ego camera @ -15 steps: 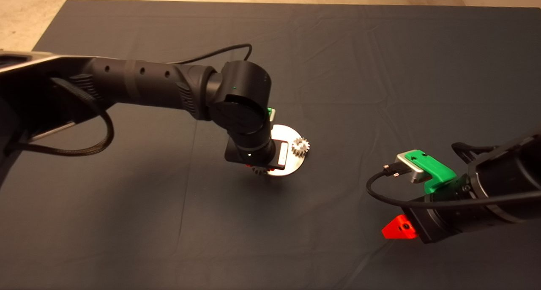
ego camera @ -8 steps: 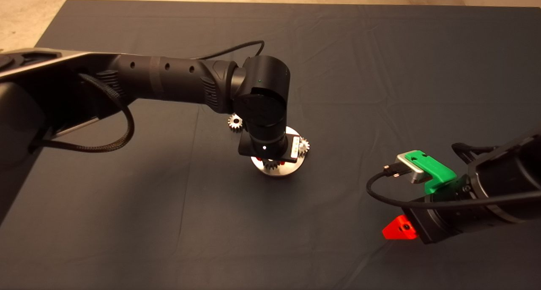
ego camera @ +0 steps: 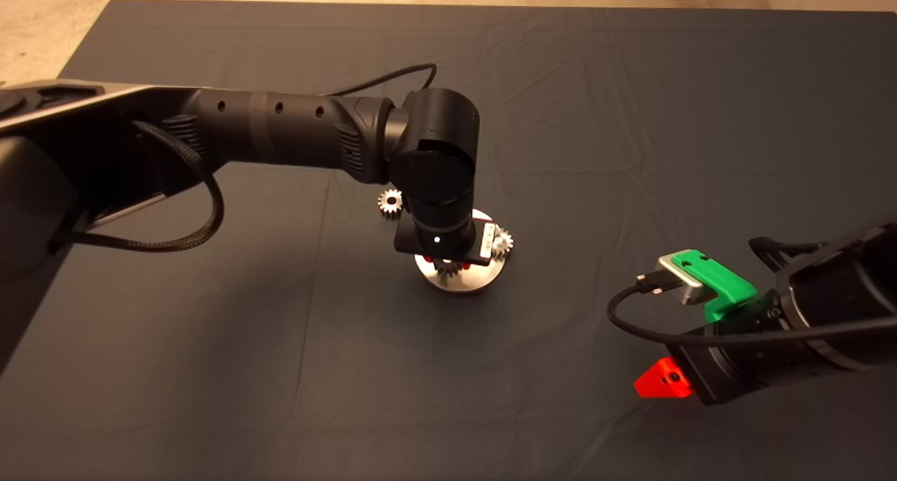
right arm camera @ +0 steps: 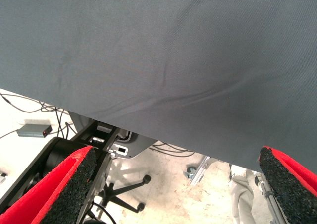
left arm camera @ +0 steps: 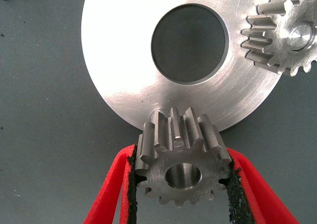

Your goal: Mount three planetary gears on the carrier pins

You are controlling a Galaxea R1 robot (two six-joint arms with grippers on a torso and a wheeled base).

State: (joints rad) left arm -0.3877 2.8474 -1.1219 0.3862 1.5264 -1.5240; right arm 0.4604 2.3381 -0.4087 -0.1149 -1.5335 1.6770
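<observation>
Left wrist view, left hand (left arm camera: 182, 184) gripping gear (left arm camera: 181, 162), above disc (left arm camera: 124, 70)

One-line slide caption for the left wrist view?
Left gripper holds a planetary gear at the carrier disc edge; another gear already seated.

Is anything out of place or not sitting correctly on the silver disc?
Nothing looks damaged. One gear sits on its pin on the disc. The left gripper holds a second gear at the disc's edge, not seated yet. The third gear lies apart on the mat.
</observation>
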